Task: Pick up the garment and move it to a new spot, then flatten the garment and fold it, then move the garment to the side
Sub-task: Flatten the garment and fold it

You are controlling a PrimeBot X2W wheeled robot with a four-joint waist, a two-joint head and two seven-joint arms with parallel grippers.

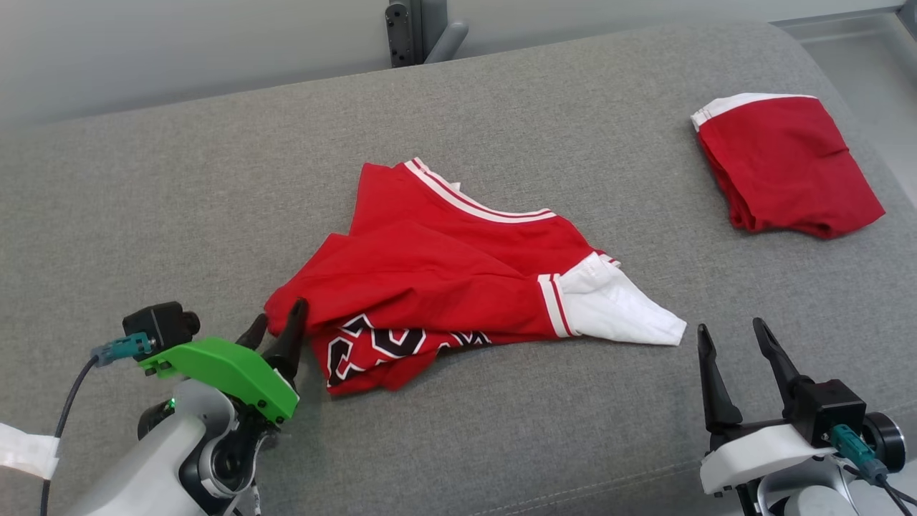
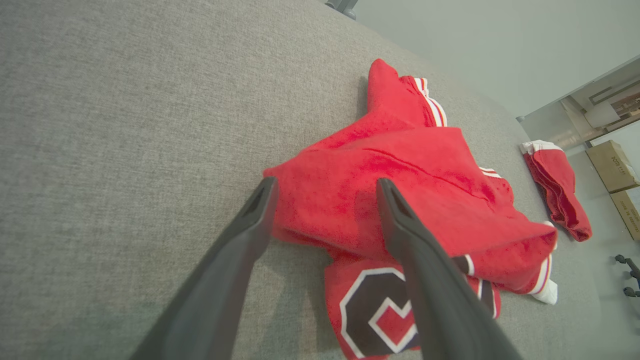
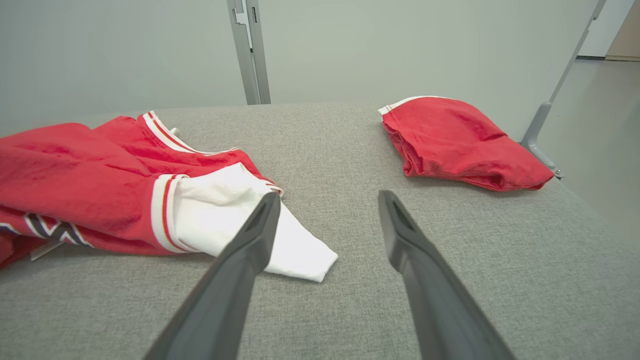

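Observation:
The garment (image 1: 444, 272), a crumpled red shirt with a white sleeve and black-and-white lettering, lies in a heap at the middle of the grey cushioned surface (image 1: 215, 201). My left gripper (image 1: 281, 322) is open at the heap's near-left corner. In the left wrist view that corner of the garment (image 2: 400, 175) sits between the two fingers of the left gripper (image 2: 326, 186), which hold nothing. My right gripper (image 1: 731, 328) stands open over bare cushion, just right of the white sleeve tip. The right wrist view shows the garment (image 3: 75, 175) left of the right gripper (image 3: 330, 196).
A second red garment (image 1: 784, 165), folded, lies at the far right near the cushion's edge; it is the same folded garment (image 3: 460, 145) seen ahead of the right fingers. A metal post (image 1: 415, 29) rises behind the cushion. Cardboard boxes (image 2: 612, 165) stand on the floor beyond.

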